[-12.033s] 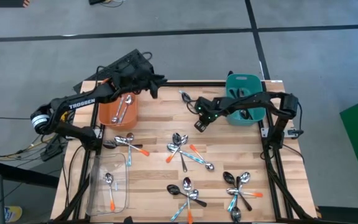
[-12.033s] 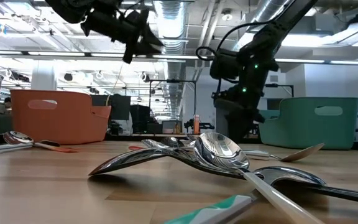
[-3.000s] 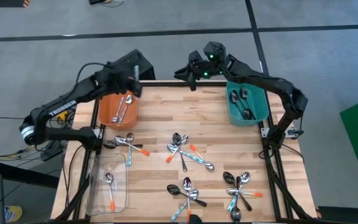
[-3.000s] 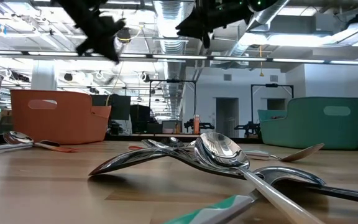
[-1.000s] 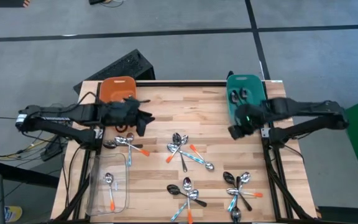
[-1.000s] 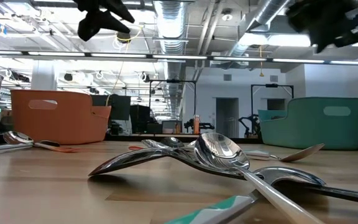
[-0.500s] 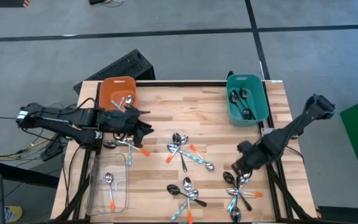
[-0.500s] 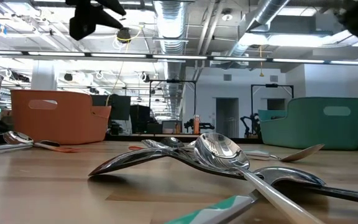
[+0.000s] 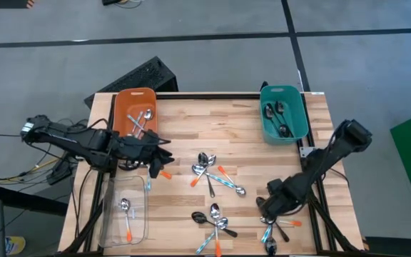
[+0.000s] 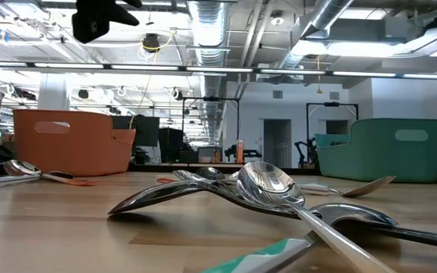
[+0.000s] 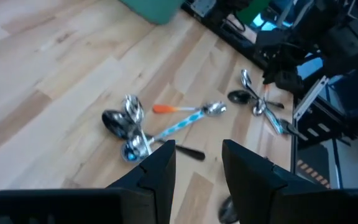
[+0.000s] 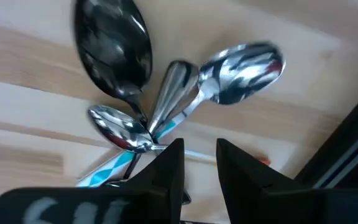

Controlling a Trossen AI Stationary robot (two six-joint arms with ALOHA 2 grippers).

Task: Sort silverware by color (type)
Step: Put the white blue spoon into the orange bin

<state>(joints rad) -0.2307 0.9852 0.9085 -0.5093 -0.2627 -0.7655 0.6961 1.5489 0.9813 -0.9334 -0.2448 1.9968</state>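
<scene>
Spoons lie in several clusters on the wooden table: one at the left (image 9: 164, 173), one in the middle (image 9: 212, 175), one near the front (image 9: 216, 221), one at the front right (image 9: 277, 227). My left gripper (image 9: 155, 153) hangs open above the left cluster; its wrist view has empty space between the fingers (image 11: 197, 168). My right gripper (image 9: 270, 203) hangs open, pointing down over the front-right cluster. Just beyond its fingers (image 12: 199, 165) lie a black spoon (image 12: 114, 53), a silver spoon (image 12: 247, 68) and a light-blue-handled one (image 12: 107, 168).
At the far left stands an orange bin (image 9: 123, 100) with silver spoons, at the far right a teal bin (image 9: 284, 91) with black spoons. A clear tray (image 9: 113, 221) at the near left holds an orange-handled spoon. Bare wood shows between the clusters.
My right gripper has swung from beside the teal bin toward the table's near edge, risen a little and tipped to point downward over the front-right cluster. My left gripper has drifted from beside the orange bin toward the near edge, over the left cluster. A spoon that lay beside the teal bin is gone from there.
</scene>
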